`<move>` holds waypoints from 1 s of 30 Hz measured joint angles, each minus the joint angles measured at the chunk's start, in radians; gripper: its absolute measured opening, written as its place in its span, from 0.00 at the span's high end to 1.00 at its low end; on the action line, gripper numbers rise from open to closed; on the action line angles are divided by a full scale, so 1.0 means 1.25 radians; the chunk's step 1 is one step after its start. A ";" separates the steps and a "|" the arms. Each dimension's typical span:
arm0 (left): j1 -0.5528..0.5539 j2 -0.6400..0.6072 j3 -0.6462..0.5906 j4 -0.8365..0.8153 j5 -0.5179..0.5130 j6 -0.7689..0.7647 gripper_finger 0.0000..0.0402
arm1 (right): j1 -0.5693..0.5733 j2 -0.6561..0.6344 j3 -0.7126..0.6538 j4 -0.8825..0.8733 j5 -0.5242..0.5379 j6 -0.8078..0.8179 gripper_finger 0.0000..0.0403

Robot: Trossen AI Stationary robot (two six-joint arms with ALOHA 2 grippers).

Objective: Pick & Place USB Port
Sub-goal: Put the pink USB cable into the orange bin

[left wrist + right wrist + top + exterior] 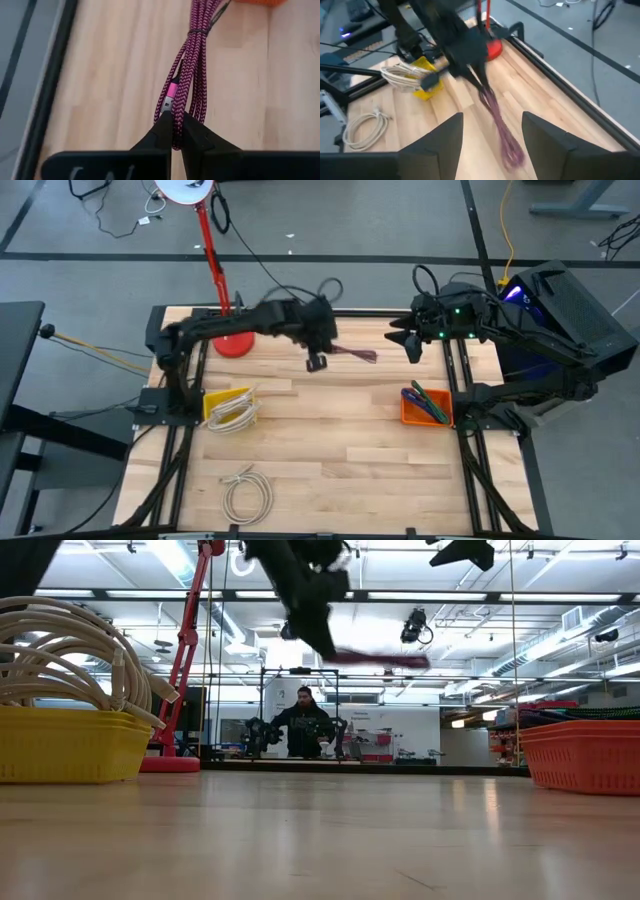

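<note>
A pink-and-purple braided USB cable [355, 356], coiled into a long bundle, is in the air over the far middle of the table. My left gripper [316, 363] is shut on one end of it. In the left wrist view the bundle [196, 55] runs away from the shut fingertips [174, 120], with a pink plug [170, 96] beside them. My right gripper [410, 341] hovers open a short way to the right of the bundle's free end. The right wrist view shows its fingers [492, 145] spread wide, with the bundle [499, 127] beyond them. My left gripper pinches the bundle's near end [176, 136] between its two fingers, several strands together, just behind the pink plug. The fingers come from above, slanting down. The bundle is lifted clear of the table and reaches out nearly level toward the right arm [375, 660].
An orange basket [424, 416] holding coloured cables sits by the right edge. A yellow basket [214, 402] of white cables stands at the left. A loose white cable [247, 492] lies near the front. A red lamp base [233, 344] stands far left. A person [305, 725] stands behind the table.
</note>
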 joint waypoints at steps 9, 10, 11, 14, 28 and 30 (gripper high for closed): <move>0.080 -0.171 0.000 0.134 -0.006 -0.139 0.96 | -0.001 0.000 0.000 0.049 0.015 0.000 0.49; 0.083 -0.183 0.000 0.167 -0.007 -0.153 0.96 | 0.000 0.000 0.000 0.056 0.018 0.000 0.49; 0.087 -0.196 0.001 0.206 -0.003 -0.169 0.96 | -0.001 0.000 0.000 0.066 0.025 0.000 0.49; 0.091 -0.218 0.002 0.315 0.037 -0.203 0.96 | -0.001 0.000 0.000 0.106 0.030 -0.003 0.49; -0.003 -0.182 0.002 0.396 0.105 -0.219 0.96 | -0.024 0.000 0.000 0.246 0.031 -0.041 0.49; -0.013 -0.168 0.002 0.412 0.103 -0.224 0.96 | -0.025 0.000 0.000 0.266 0.028 -0.042 0.49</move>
